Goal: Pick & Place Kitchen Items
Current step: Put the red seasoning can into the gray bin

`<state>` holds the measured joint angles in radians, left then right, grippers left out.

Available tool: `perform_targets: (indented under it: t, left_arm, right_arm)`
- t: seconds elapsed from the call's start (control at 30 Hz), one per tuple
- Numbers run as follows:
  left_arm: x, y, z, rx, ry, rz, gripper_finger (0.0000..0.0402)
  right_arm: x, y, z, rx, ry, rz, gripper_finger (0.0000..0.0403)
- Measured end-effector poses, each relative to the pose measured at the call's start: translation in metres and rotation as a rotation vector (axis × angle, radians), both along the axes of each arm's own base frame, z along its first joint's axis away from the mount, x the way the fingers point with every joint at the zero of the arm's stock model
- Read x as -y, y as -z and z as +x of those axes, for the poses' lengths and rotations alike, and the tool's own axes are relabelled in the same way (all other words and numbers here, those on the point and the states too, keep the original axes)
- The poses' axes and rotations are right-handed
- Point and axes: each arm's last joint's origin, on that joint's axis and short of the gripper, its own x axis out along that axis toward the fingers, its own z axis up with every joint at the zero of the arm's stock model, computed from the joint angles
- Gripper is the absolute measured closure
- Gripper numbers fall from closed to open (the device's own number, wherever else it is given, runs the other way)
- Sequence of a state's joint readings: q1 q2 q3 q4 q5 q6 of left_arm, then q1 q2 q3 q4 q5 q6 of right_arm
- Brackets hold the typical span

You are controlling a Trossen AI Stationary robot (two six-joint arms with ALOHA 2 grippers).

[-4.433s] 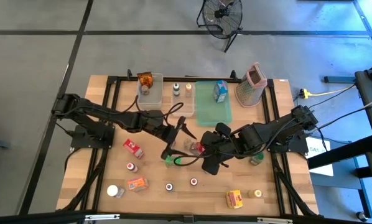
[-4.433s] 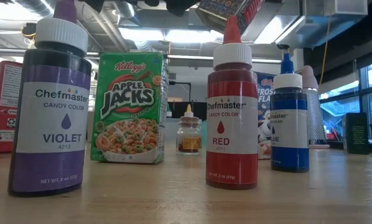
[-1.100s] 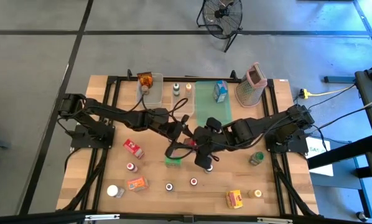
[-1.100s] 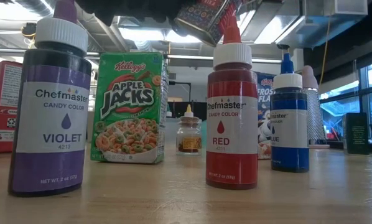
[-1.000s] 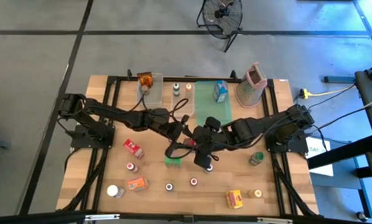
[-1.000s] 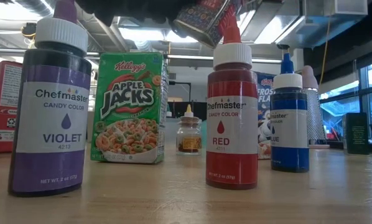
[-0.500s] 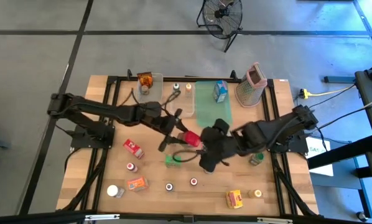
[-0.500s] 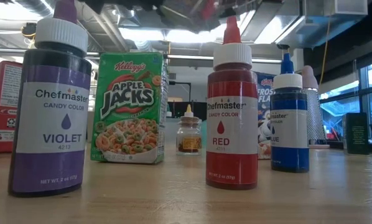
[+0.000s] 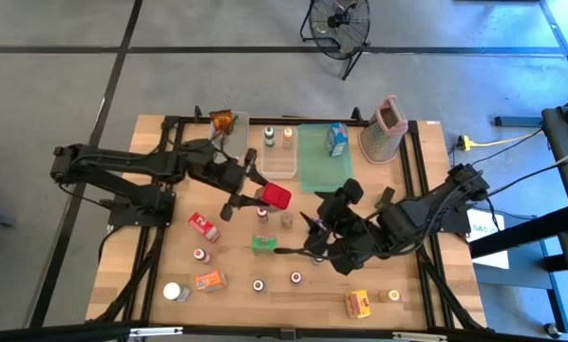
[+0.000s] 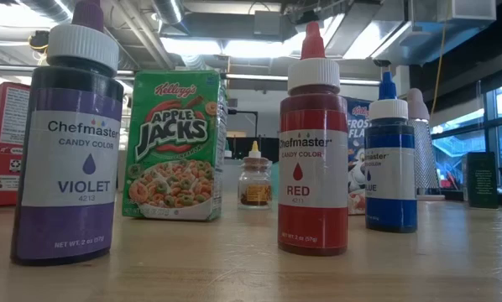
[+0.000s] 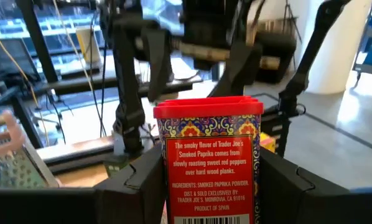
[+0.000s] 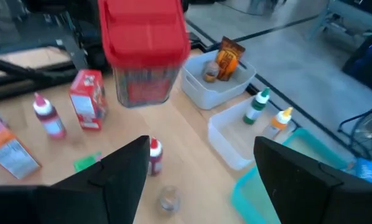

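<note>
Wooden tabletop (image 9: 236, 285) cluttered; grey floor (image 9: 56, 85), fan (image 9: 339, 21) behind.

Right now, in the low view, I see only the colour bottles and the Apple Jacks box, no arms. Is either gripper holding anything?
Observer: Yes. The left gripper has its jaws shut on a red-lidded smoked paprika tin, held in the air over the table near the clear bin.
Operator: And the right gripper?
Observer: The right gripper is over the middle of the table, jaws open with nothing between them.
</note>
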<state>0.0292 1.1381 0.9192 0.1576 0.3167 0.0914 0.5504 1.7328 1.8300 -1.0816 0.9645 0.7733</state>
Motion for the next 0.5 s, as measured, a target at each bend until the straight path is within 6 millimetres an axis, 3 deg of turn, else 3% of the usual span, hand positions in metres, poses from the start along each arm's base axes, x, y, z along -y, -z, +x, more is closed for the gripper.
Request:
perform_targets:
  t: [0.23,0.5]
  left_arm:
    - [0.001,-0.016,-0.016,0.074,-0.007,0.001,0.0218]
    - [0.0,-0.022,-0.016,0.135,-0.01,-0.022,0.0218]
  right_arm:
    - [0.007,-0.001,0.011,0.037,0.0,0.004,0.0112]
    - [0.009,-0.014,0.027,0.1,-0.082,-0.054,0.0112]
